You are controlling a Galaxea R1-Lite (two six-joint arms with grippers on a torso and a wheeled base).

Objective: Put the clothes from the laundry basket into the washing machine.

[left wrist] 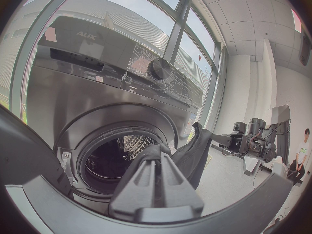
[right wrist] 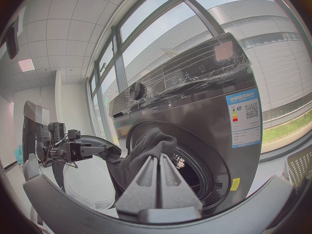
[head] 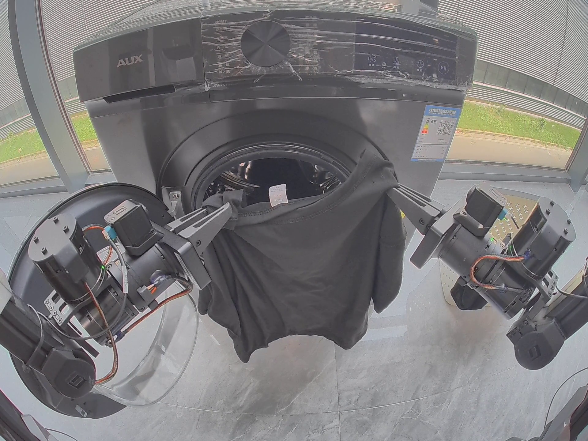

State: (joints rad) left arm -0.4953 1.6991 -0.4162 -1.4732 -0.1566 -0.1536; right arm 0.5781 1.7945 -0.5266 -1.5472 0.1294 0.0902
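Note:
A dark grey T-shirt (head: 306, 264) hangs spread between my two grippers in front of the washing machine's round opening (head: 272, 176). My left gripper (head: 223, 211) is shut on the shirt's left shoulder, and my right gripper (head: 395, 192) is shut on its right shoulder. The collar with its white tag (head: 278, 194) sags at the mouth of the drum. In the left wrist view the left gripper (left wrist: 156, 156) pinches the shirt (left wrist: 191, 155) before the drum (left wrist: 130, 145). In the right wrist view the right gripper (right wrist: 158, 158) pinches bunched shirt cloth (right wrist: 146, 150).
The washing machine (head: 275, 93) stands against tall windows. Its round glass door (head: 147, 344) is swung open to the left, under my left arm. A perforated white laundry basket (head: 517, 212) stands on the tiled floor to the right, behind my right arm.

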